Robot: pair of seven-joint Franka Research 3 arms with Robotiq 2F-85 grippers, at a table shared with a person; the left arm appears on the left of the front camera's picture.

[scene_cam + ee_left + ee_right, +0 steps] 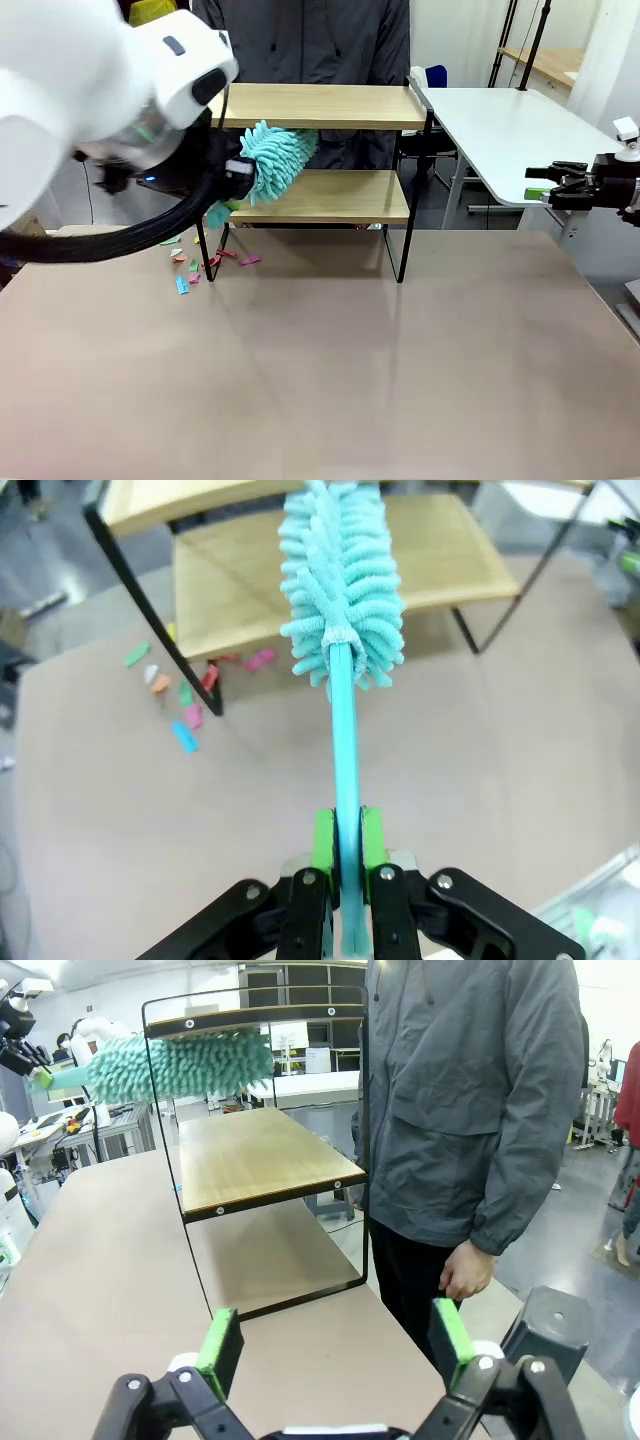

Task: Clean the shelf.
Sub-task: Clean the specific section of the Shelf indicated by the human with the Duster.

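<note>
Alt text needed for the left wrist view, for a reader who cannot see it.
The left jaws are shut on the thin handle of a fluffy teal duster, whose head reaches over the lower board of the shelf. Small coloured scraps lie on the brown table beside the shelf's black leg.

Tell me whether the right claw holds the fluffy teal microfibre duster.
No: the right claw gapes empty; the left claw clamps the handle of the fluffy teal duster.
</note>
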